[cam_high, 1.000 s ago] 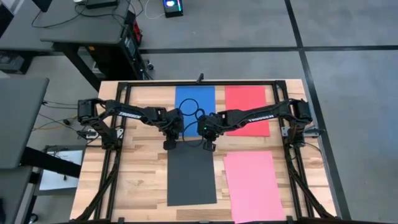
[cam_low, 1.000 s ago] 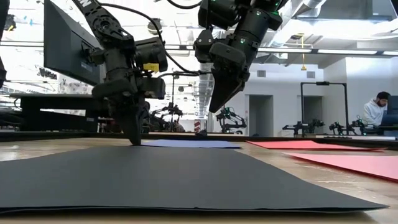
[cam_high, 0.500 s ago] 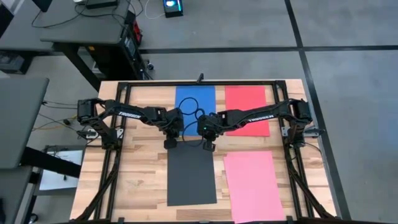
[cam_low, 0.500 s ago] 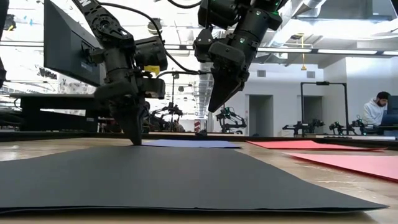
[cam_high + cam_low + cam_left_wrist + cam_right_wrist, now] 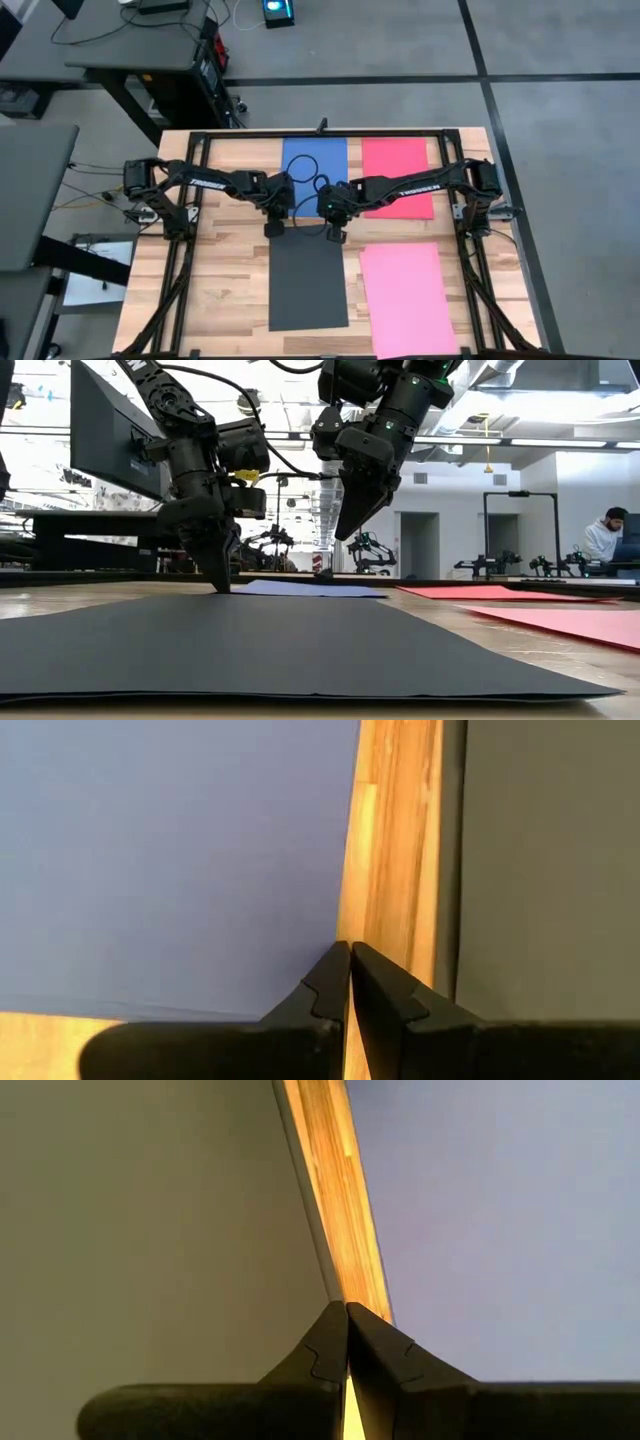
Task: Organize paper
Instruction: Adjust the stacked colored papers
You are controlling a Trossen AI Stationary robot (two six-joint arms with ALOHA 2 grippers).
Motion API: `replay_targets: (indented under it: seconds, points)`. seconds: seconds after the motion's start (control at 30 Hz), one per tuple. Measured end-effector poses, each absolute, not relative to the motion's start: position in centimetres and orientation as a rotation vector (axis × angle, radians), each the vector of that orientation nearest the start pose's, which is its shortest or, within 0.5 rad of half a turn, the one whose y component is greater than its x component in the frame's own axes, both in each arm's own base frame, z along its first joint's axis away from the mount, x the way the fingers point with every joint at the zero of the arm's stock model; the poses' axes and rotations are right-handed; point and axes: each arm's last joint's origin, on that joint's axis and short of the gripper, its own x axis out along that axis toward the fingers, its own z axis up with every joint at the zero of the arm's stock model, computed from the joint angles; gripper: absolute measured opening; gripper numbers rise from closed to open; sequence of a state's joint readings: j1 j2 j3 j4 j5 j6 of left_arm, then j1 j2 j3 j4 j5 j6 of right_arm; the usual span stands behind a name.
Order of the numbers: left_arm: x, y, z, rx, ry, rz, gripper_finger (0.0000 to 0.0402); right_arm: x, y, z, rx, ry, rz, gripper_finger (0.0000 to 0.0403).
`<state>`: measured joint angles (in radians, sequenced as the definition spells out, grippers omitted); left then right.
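Four sheets of paper lie flat on the wooden table: blue [image 5: 312, 158] at the far middle, red [image 5: 396, 165] at the far right, black [image 5: 308, 290] at the near middle, pink [image 5: 408, 300] at the near right. My left gripper [image 5: 221, 586] is shut, with its tip down at table level between the blue and black sheets. My right gripper [image 5: 341, 536] is shut and hangs above the same gap, clear of the table. In its wrist view, the black sheet [image 5: 150, 1200] and the blue sheet [image 5: 500, 1210] lie on either side of the wood strip. My left gripper has its shut fingertips [image 5: 340, 960] down on the bare wood strip [image 5: 390, 850] between the blue sheet's near edge and the black sheet's far edge. It slants down from the table's left. I cannot tell whether it also touches the blue sheet's edge.
A black frame [image 5: 320, 133] runs round the table's edges. Cable loops [image 5: 315, 185] hang over the blue sheet between the two arms. Bare wood [image 5: 225, 290] lies left of the black sheet. A person [image 5: 605, 535] sits far off in the room behind.
My left gripper has tipped a little about its tip, which stays down at the table. Neither arm has moved away, and the sheets lie as before.
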<state>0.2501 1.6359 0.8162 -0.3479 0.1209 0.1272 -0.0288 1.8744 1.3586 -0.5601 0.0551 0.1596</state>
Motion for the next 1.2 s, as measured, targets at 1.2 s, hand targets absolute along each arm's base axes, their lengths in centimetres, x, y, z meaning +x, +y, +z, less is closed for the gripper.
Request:
replay_targets:
  seconds: [1.2]
  points:
    - [21.4,10.3,14.0,-0.227,1.015,0.202,0.0,32.9,-9.1,13.8,0.317,1.156,-0.487,0.0]
